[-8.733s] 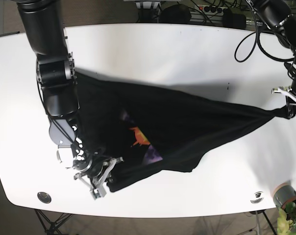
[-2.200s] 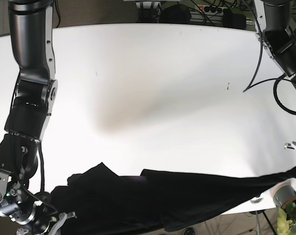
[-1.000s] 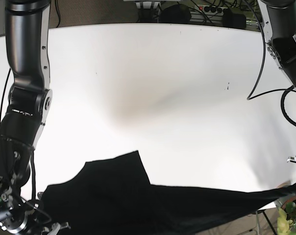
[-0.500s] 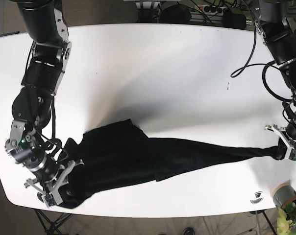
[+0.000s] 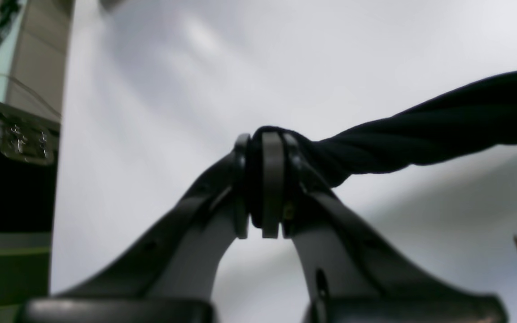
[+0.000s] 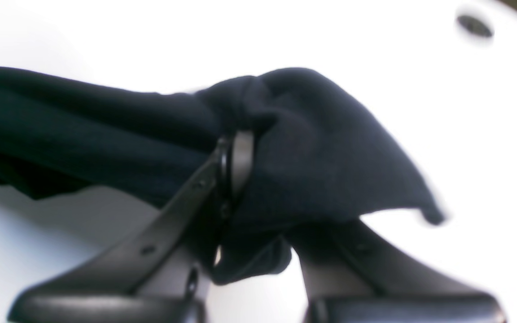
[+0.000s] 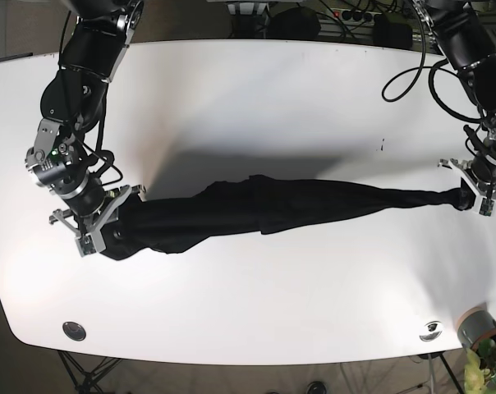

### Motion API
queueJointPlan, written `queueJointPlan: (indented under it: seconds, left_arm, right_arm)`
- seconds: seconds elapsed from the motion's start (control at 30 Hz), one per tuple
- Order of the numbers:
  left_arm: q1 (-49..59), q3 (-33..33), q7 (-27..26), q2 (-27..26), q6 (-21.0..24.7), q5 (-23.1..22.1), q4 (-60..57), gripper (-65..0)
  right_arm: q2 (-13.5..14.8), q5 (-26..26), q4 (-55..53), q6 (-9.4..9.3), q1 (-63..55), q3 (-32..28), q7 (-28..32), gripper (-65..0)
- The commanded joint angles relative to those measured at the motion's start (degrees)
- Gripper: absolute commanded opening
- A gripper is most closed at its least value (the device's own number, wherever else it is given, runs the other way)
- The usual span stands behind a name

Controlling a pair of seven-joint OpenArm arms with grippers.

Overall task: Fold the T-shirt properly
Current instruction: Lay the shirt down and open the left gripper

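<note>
The black T-shirt (image 7: 264, 209) is pulled into a long narrow band across the middle of the white table (image 7: 256, 98). At the right end of the band my left gripper (image 7: 476, 195) is shut on a twisted corner of the T-shirt (image 5: 420, 130). The wider left end of the band is pinched in my right gripper (image 7: 96, 234), which is shut on bunched T-shirt cloth (image 6: 312, 166). In the right wrist view the fabric hides the tip of one finger.
A round metal grommet (image 7: 74, 331) sits near the table's front left edge and another grommet (image 7: 431, 330) near the front right. A grey cylinder (image 7: 476, 326) and green plant leaves stand off the front right corner. Cables and dark gear lie behind the far edge.
Both arms have carried the shirt from the front edge toward the table's middle. The cloth has stretched out longer and thinner between the grippers, which stay closed on it.
</note>
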Motion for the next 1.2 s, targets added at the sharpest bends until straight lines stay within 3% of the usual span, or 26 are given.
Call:
queueJointPlan:
  seconds: [0.0,0.17,0.4,0.5,0.83,1.17]
  left_arm:
    - [0.2,-0.3,-1.3,-1.2,0.5,-0.7,0.9,-65.0]
    - [3.3,-0.5,-0.9,0.0,0.5,-0.7,1.4,-63.3]
    - [7.0,-2.4,-0.9,1.2,0.5,-2.5,1.4,-34.7]
    - [8.8,-5.2,-0.8,1.9,0.5,-5.6,1.4,-27.6]
    - [12.6,-10.2,-0.8,1.8,0.5,-12.1,1.4,-27.8]
    - [11.2,-9.0,-1.1,3.0,0.5,-13.2,2.9,-27.8]
  right_arm:
    - [-0.4,0.5,1.2,0.01,-0.2,1.1,1.3,-62.9]
    - [-1.0,0.5,3.4,0.01,-4.2,1.5,1.4,-62.9]
    - [-2.7,0.4,6.6,0.01,-8.0,1.5,1.4,-62.9]
    - [-3.0,0.4,7.7,0.01,-10.2,1.5,1.4,-62.9]
    - [-5.1,0.4,8.0,-0.43,-18.2,1.6,1.5,-60.1]
    - [-5.1,0.4,8.0,-0.6,-22.2,1.5,8.0,-34.2]
